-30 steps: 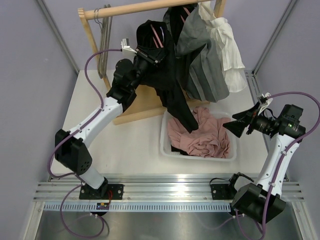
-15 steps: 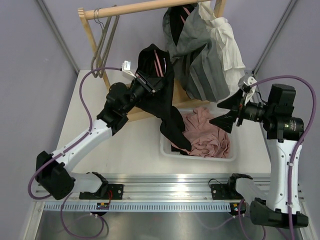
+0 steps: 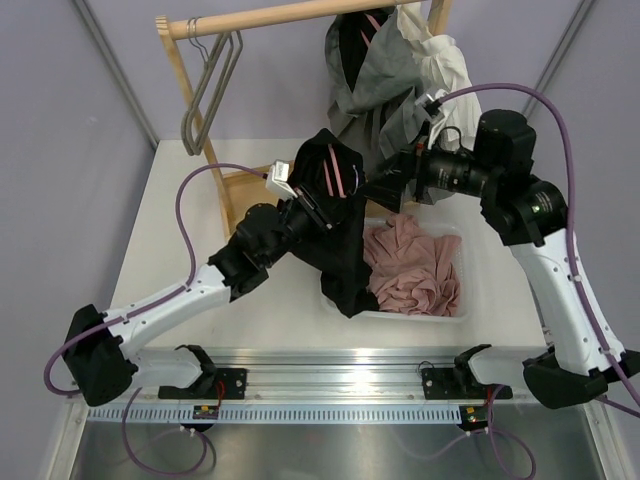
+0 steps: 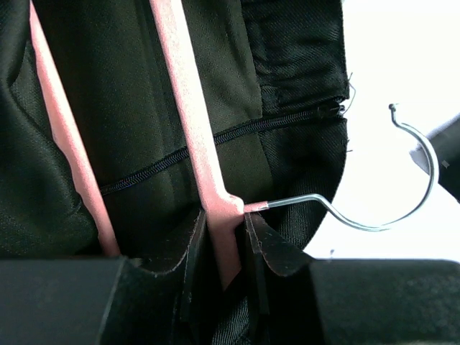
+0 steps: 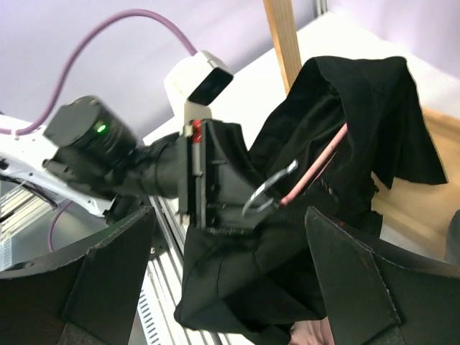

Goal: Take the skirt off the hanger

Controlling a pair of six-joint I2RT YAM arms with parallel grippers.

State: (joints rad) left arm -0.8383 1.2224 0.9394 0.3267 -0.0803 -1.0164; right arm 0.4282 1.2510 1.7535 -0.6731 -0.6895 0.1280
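Left pincer (image 4: 226,248) clamps the pink hanger (image 4: 188,122); right pincer (image 5: 230,230) gapes; white bin (image 3: 420,316) holds pink cloth (image 3: 410,265).

Okay, in that last second the left gripper (image 3: 315,205) hauled the black skirt (image 3: 340,250) on its pink hanger (image 3: 335,180) away from the wooden rail (image 3: 290,15), forward and lower. The hem now drapes over the white bin (image 3: 400,315) at its near left corner. The right gripper (image 3: 380,183) swung up from the table's right side and now points straight at the hanger.
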